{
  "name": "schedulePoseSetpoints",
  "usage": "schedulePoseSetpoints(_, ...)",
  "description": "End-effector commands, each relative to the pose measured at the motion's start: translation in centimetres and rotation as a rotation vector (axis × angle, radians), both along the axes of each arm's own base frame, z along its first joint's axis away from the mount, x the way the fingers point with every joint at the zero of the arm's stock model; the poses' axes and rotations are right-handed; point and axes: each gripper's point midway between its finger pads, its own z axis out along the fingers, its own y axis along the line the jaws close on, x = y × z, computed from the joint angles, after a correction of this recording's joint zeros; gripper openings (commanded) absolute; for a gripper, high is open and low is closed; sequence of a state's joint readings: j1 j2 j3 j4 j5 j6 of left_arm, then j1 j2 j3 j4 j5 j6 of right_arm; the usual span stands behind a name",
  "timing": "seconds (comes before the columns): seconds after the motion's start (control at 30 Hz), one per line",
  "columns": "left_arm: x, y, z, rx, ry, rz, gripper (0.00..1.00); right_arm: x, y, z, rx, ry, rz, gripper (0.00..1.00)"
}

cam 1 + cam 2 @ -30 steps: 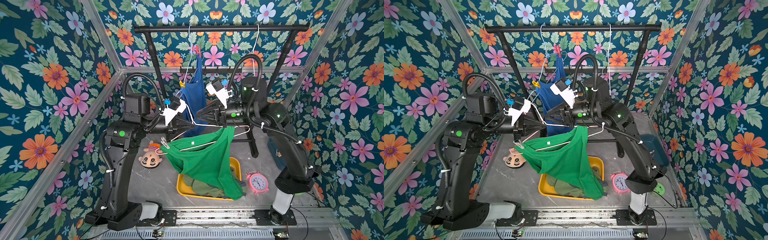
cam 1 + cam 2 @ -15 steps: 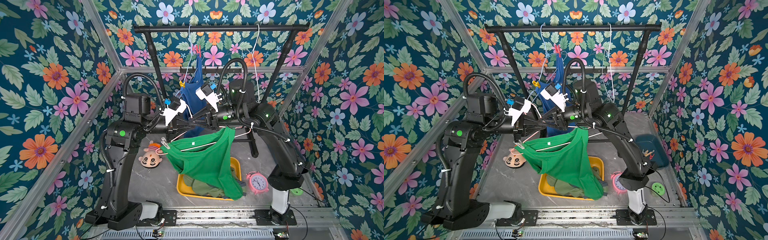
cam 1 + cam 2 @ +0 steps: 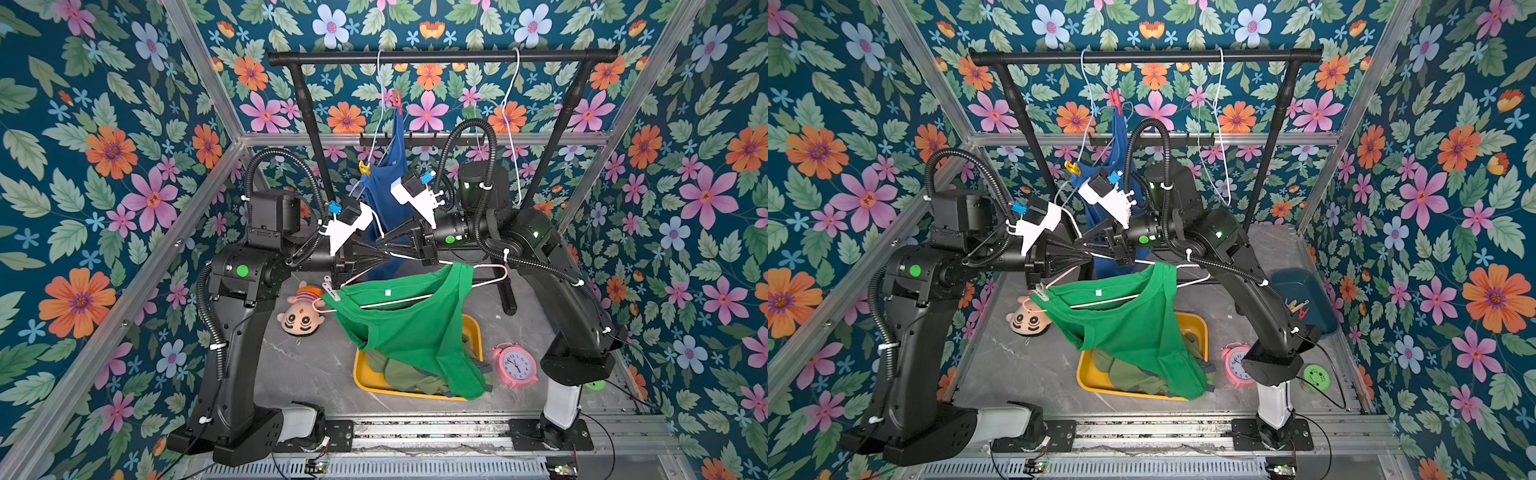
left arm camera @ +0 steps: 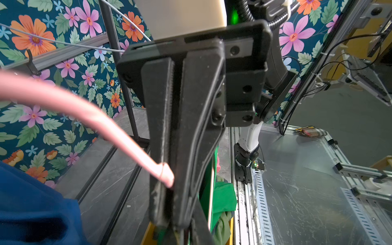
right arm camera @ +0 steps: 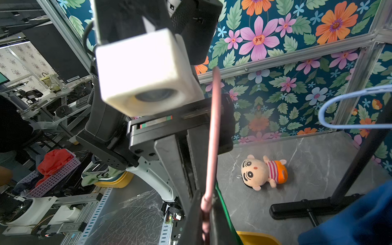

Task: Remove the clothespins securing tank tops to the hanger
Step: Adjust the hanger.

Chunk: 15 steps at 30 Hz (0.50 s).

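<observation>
A bright green tank top (image 3: 415, 332) hangs on a pink hanger (image 3: 486, 278) held in mid-air. A pale clothespin (image 3: 330, 289) pins its left shoulder. My right gripper (image 3: 384, 248) is shut on the hanger's pink wire (image 5: 212, 131). My left gripper (image 3: 382, 259) meets it tip to tip at the same wire, and its jaws are nearly shut. The blue tank top (image 3: 390, 195) hangs behind on a pale hanger, with a red clothespin (image 3: 395, 99) above and a yellow clothespin (image 3: 364, 167) lower. The olive tank top (image 3: 399, 374) lies in the yellow tray (image 3: 361, 374).
A black garment rack (image 3: 440, 56) spans the back and carries an empty white hanger (image 3: 511, 124). A plush doll (image 3: 301, 316) and a pink alarm clock (image 3: 515, 365) lie on the floor. At the right stands a dark bin (image 3: 1304, 299) with loose clothespins, near a green disc (image 3: 1316, 376).
My right arm swung left to meet the left gripper and closed on the pink hanger's wire. The left arm and the green top stayed put.
</observation>
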<state>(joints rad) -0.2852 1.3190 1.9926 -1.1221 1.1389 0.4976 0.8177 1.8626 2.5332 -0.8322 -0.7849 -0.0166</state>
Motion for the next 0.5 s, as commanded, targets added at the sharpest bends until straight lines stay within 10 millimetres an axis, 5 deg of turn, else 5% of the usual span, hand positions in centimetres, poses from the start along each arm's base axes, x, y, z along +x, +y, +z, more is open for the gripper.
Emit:
schedulePoseSetpoints(0.0, 0.5, 0.4, 0.8, 0.015, -0.105, 0.041, 0.30, -0.9, -0.5, 0.1, 0.003, -0.047, 0.026, 0.00)
schedulePoseSetpoints(0.17, 0.1, 0.9, 2.3, 0.014, -0.156, 0.083, 0.69, 0.2, -2.0, 1.0, 0.022, -0.059, -0.010, 0.00)
schedulePoseSetpoints(0.47, 0.7, 1.0, 5.7, -0.061, -0.170, 0.120, 0.83, 0.1, -7.4, 3.4, 0.068, -0.092, -0.076, 0.00)
